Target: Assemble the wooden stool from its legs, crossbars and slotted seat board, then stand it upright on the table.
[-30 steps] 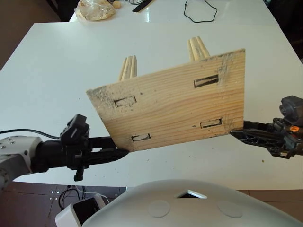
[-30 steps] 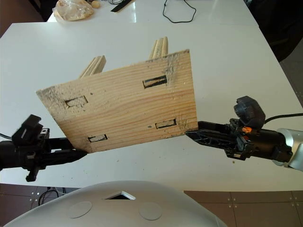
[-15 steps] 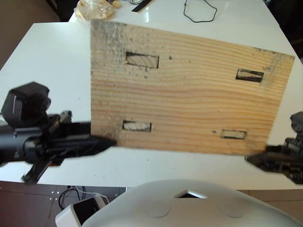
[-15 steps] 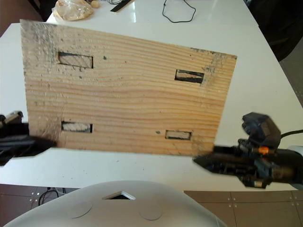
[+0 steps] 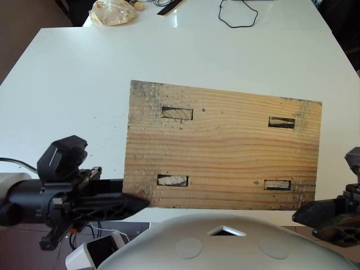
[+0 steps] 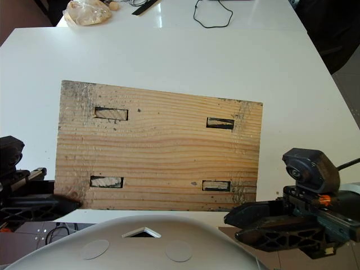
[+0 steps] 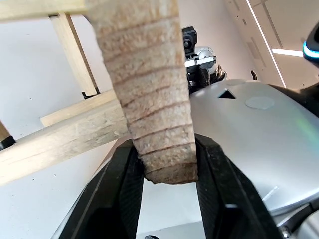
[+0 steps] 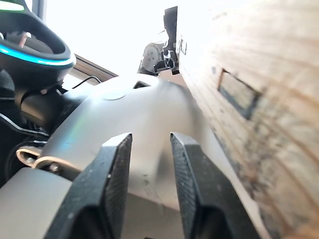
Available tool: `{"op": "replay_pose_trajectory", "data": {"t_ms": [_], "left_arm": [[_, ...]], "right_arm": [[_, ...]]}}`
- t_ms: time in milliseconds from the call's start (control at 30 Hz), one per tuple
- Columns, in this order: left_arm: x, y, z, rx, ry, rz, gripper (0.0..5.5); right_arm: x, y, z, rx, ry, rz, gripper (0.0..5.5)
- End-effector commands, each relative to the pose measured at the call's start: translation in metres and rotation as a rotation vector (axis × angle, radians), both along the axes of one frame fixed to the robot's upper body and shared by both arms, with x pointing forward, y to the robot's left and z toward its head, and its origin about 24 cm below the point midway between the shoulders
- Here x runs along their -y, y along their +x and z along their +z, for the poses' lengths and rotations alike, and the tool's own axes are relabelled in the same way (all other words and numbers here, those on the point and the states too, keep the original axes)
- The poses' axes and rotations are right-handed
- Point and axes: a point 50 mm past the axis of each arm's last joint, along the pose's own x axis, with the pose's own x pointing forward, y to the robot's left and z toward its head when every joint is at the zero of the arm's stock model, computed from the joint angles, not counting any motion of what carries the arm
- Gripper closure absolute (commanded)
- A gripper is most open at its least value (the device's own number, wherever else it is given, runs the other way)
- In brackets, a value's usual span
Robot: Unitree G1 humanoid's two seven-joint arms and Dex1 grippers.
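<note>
white table: our left fingers clamp the seat board, right fingers gape empty; a lone tug could topple it.

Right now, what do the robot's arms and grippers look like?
The left gripper and right gripper are black, each with two long fingers tapering to points. The left carries a boxy black camera, the right a rounder one with a small orange spot. The forearms are pale grey, with black cables.
</note>
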Motion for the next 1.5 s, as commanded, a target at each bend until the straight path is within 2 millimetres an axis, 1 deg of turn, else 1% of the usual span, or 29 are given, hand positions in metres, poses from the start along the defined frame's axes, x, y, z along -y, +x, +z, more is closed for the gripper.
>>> {"op": "replay_pose_trajectory", "data": {"t_ms": [33,167,233,300,400,467,567,667,767,867,900,1000,1033,1100,1167,1200,1233,1300,1400,1500], "left_arm": [[-0.005,0.017,-0.014,-0.055,0.006,0.082,4.03],[-0.006,0.029,-0.038,-0.106,0.044,0.223,4.03],[-0.004,0.040,-0.045,-0.102,0.060,0.279,4.03],[0.000,0.056,-0.049,-0.085,0.103,0.322,4.03],[0.002,0.082,-0.045,-0.051,0.143,0.347,4.03],[0.004,0.093,-0.040,-0.037,0.138,0.334,4.03],[0.011,0.097,-0.038,-0.034,0.102,0.288,4.03],[0.026,0.098,-0.037,0.000,0.013,0.274,4.03],[0.052,0.097,-0.026,0.090,-0.117,0.281,4.03],[0.083,0.098,-0.004,0.160,-0.293,0.397,4.03],[0.090,0.097,0.003,0.164,-0.339,0.438,4.03],[0.106,0.088,0.021,0.102,-0.442,0.584,4.03],[0.108,0.084,0.023,0.070,-0.454,0.622,4.03],[0.108,0.074,0.021,0.019,-0.437,0.675,4.03],[0.103,0.061,0.008,0.009,-0.362,0.666,4.03],[0.100,0.054,-0.002,0.020,-0.306,0.626,4.03],[0.094,0.046,-0.015,0.038,-0.226,0.549,4.03],[0.081,0.032,-0.033,0.021,-0.117,0.412,4.03],[0.064,0.024,-0.048,-0.048,-0.023,0.327,4.03],[0.047,0.023,-0.064,-0.146,0.093,0.322,4.03]], "right_arm": [[-0.003,0.008,-0.013,0.009,0.005,-0.074,4.10],[-0.006,0.014,-0.018,0.023,0.019,-0.092,4.10],[-0.006,0.016,-0.019,0.029,0.028,-0.092,4.10],[-0.007,0.016,-0.020,0.034,0.038,-0.094,4.10],[-0.012,0.015,-0.022,0.046,0.058,-0.109,4.10],[-0.014,0.016,-0.023,0.053,0.064,-0.111,4.10],[-0.017,0.016,-0.024,0.067,0.073,-0.121,4.10],[-0.024,0.013,-0.025,0.084,0.087,-0.141,4.10],[-0.030,0.011,-0.026,0.092,0.097,-0.171,4.10],[-0.036,0.008,-0.027,0.096,0.109,-0.207,4.10],[-0.037,0.007,-0.027,0.097,0.113,-0.215,4.10],[-0.041,0.005,-0.027,0.102,0.120,-0.235,4.10],[-0.043,0.004,-0.027,0.103,0.122,-0.247,4.10],[-0.045,0.003,-0.026,0.107,0.126,-0.276,4.10],[-0.048,0.001,-0.026,0.103,0.130,-0.312,4.10],[-0.050,0.001,-0.026,0.100,0.129,-0.326,4.10],[-0.051,0.000,-0.026,0.096,0.128,-0.333,4.10],[-0.053,0.001,-0.026,0.099,0.121,-0.337,4.10],[-0.052,0.007,-0.026,0.125,0.109,-0.330,4.10],[-0.049,0.016,-0.026,0.159,0.085,-0.320,4.10]]}}
